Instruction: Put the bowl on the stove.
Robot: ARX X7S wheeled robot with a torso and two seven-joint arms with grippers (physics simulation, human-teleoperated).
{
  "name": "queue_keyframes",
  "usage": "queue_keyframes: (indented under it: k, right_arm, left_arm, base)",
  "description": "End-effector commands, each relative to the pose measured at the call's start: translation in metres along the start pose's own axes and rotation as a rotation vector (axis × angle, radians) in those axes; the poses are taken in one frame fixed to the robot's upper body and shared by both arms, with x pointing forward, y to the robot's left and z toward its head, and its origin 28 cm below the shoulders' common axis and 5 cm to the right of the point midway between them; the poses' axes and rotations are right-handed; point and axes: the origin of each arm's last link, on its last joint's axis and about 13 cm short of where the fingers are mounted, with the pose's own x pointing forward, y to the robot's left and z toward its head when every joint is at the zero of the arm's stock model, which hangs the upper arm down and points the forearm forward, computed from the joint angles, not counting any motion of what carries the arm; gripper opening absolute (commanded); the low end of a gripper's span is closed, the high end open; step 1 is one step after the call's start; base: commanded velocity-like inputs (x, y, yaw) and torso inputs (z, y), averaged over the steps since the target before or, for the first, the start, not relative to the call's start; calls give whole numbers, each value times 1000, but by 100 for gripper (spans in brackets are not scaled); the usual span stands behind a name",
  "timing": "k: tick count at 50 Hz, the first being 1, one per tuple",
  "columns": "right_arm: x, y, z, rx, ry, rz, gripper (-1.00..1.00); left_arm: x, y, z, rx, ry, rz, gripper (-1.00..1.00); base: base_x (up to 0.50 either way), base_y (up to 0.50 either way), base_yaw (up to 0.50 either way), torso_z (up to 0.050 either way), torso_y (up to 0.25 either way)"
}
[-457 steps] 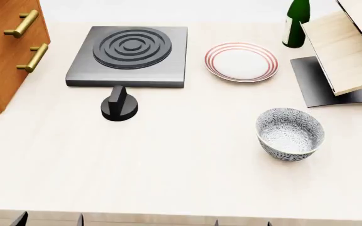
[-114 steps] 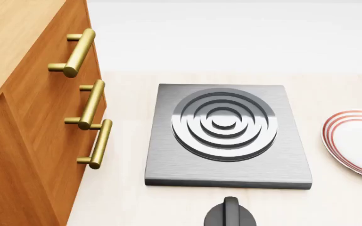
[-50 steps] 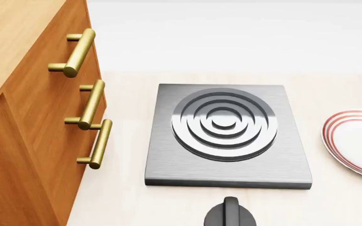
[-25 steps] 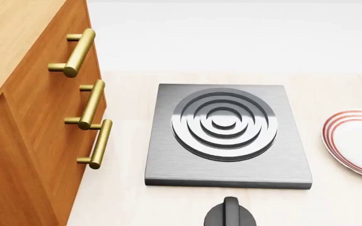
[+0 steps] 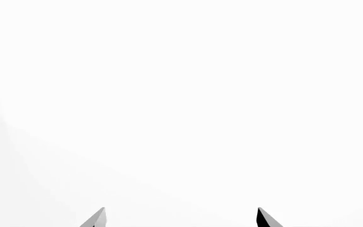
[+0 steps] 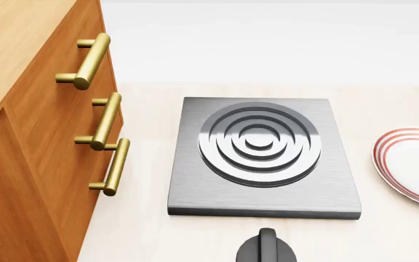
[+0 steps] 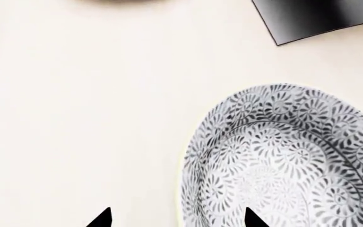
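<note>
Right wrist view: the small, deep, round ceramic bowl (image 7: 282, 161), white with a dense grey-blue floral speckle and a thin pale rim, sits upright on the pale worktop (image 7: 81, 118), just beside the right gripper (image 7: 176, 218). Its jaws stand wide apart, empty, one tip over bare worktop and the other over the bowl's near rim.

You may judge the bowl stiff, light, brittle and probably smooth-glazed, so slippery; take it at the rim, one jaw inside the wall and one outside, closing gently.

Head view: the flat, square, dark-grey metal stove (image 6: 264, 158), with its raised concentric-ring burner, lies bare beside the brown wooden cabinet with brass handles (image 6: 42, 147). A black round knob (image 6: 266, 250) stands in front of the stove, and a red-ringed white plate (image 6: 412, 165) lies to its right. The bowl is outside this view.

Left wrist view: the left gripper (image 5: 180, 218) shows only two tips, set wide apart and holding nothing, against blank white.
</note>
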Motion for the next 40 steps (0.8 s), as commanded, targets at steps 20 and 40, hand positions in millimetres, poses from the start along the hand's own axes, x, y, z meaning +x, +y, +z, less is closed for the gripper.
queue_keyframes:
  k: [20,40]
  right_arm:
    - [11,7,-10,-9,44,17,100]
    - [0,1,-10,-28,11,9,-100]
  left_arm:
    - [0,-1,-1,2,9,-3,100]
    - [-1,0,-1,0,8,-4,100]
  base:
    - [0,0,0,0,0]
    - [0,0,0,0,0]
